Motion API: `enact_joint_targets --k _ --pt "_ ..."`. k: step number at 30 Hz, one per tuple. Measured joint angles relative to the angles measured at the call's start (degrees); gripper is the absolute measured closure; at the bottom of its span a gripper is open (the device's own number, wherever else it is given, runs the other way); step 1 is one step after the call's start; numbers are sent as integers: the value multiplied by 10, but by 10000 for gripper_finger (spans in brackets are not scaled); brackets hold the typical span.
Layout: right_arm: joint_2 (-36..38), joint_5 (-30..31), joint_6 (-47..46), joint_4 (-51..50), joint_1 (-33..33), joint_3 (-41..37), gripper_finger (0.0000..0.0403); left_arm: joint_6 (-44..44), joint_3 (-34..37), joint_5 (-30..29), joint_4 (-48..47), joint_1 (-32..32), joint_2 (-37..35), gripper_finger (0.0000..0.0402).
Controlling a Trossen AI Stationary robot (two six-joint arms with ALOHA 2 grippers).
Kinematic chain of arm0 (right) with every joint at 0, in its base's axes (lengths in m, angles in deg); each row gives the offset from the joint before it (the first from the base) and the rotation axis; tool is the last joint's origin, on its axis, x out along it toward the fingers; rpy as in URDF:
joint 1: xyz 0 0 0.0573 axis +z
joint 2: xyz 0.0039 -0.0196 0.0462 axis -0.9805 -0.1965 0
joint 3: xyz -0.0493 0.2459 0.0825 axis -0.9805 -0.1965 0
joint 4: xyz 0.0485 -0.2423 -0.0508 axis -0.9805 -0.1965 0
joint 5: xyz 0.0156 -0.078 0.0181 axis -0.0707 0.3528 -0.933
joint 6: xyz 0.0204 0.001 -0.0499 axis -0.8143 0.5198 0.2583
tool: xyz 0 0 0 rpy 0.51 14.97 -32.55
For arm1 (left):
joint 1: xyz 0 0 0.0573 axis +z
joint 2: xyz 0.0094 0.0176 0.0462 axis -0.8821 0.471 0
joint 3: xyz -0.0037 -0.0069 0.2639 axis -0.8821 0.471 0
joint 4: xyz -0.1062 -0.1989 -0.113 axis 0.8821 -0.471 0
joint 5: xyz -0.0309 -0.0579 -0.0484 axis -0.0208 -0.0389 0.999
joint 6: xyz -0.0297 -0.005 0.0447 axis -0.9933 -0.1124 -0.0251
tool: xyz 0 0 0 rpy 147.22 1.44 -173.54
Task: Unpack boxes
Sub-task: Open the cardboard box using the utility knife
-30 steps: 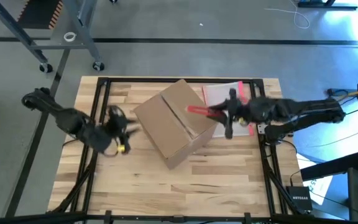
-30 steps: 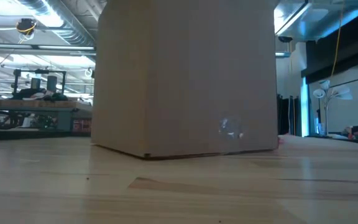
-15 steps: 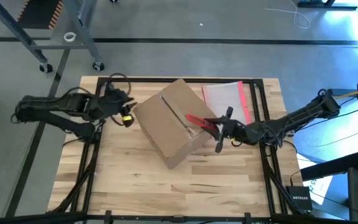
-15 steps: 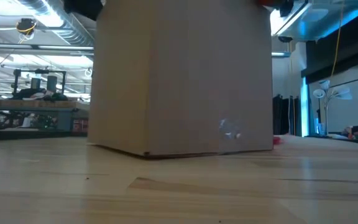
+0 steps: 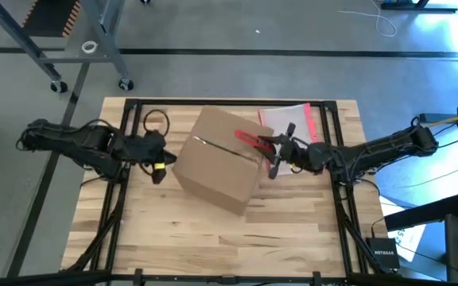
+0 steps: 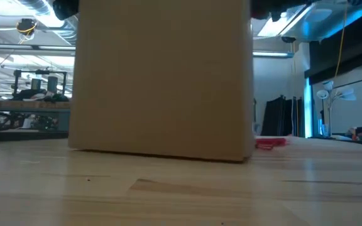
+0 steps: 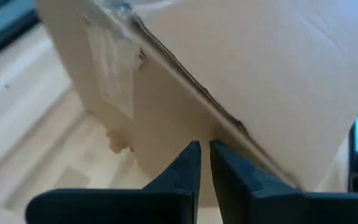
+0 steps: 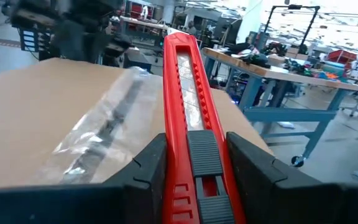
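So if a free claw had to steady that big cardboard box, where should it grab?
Probably the cardboard box is best pinched at its top edge from the left claw side: it stands upright, its walls look too broad to span, and the right claw holds a red cutter above it.

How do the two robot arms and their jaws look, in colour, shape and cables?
Both arms are dark and slender, built of jointed segments. The left arm carries looped black cables and a small yellow marking near its wrist. The right arm has cables along it. The jaws are dark, tapering flat fingers.
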State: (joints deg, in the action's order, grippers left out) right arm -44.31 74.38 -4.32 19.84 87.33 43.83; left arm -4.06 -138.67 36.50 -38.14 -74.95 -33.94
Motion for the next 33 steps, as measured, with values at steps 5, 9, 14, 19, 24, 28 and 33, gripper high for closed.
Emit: enact_joint_targets --k 5,9,14,19,24,28,33 --pt "4 -34 3 -69 -16 40 270 -39 -7 -4 -35 -38 -8 388" --pt "29 -39 -50 -300 9 157 270 -28 -55 -21 -33 -59 -21 399" --pt "22 -39 -211 -675 66 363 270 99 -94 -100 40 -62 -23 398" --pt "2 -73 -399 -931 107 508 270 237 -84 -99 169 -38 14 397" --pt "-13 -124 -493 -1037 123 525 270 274 -83 -76 188 -23 73 389" --pt "-16 -123 -501 -1040 125 503 270 273 -83 -12 213 -22 115 352" --pt "-29 -105 -460 -1003 123 483 270 286 -83 33 236 -22 156 291"
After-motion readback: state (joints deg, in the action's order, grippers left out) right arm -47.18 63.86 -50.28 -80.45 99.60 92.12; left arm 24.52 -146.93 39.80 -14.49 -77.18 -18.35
